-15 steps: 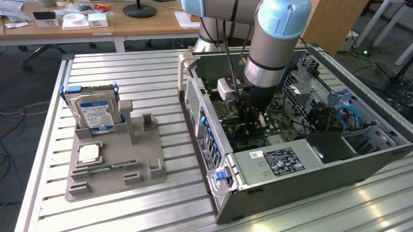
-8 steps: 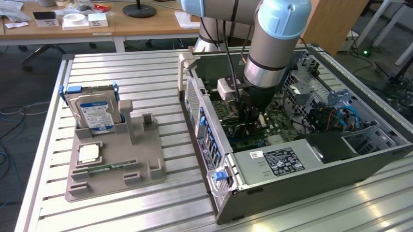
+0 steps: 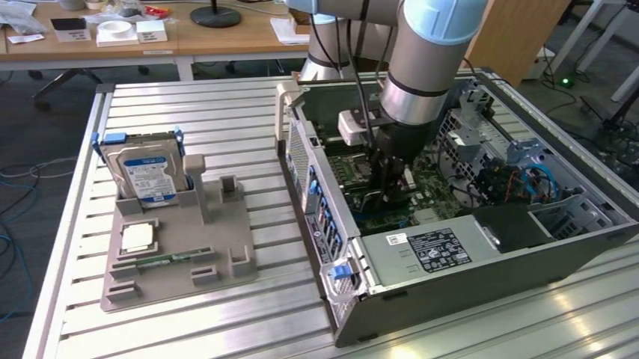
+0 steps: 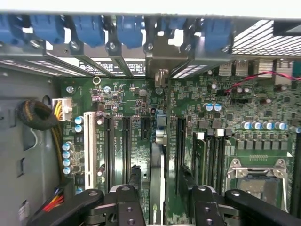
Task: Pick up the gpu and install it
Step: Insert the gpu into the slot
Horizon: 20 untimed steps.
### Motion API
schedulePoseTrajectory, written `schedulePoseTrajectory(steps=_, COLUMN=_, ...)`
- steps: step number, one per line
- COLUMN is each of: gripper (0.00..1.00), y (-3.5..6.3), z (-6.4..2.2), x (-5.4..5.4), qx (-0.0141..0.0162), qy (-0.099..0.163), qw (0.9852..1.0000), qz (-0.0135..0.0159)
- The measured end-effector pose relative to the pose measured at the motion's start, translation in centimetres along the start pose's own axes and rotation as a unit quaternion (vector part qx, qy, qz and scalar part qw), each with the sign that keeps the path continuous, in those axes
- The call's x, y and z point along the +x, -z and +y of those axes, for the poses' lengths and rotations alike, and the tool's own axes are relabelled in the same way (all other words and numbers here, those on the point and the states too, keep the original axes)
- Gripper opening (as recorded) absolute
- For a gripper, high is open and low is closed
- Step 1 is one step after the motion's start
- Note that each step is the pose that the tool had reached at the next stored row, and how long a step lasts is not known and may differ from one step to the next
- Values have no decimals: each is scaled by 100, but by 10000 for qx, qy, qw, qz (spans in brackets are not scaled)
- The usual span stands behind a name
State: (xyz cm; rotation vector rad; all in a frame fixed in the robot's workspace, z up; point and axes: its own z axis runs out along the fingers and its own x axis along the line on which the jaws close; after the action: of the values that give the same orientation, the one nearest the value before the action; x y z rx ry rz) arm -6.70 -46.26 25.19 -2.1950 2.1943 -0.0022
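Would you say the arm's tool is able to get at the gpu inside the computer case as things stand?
Probably yes: the tool hangs open directly over the gpu, which stands edge-on between its fingers, with nothing in between.

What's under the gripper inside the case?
The gpu stands edge-on on the green motherboard, in the gap between the open fingers of the gripper. In the exterior view the arm covers it. The card's seating in the slot is hidden.

Ribbed bare-metal table (image 3: 200, 112), grey plastic tray (image 3: 179, 262) (matt), glossy green motherboard (image 4: 136, 117), perforated metal case (image 3: 299, 149)
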Motion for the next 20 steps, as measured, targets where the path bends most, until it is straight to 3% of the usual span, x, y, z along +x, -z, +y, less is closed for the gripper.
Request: schedulePoseTrajectory(steps=20, gripper=45, y=538, z=-15, x=-14, qx=0, qy=0, qw=10000, qz=4)
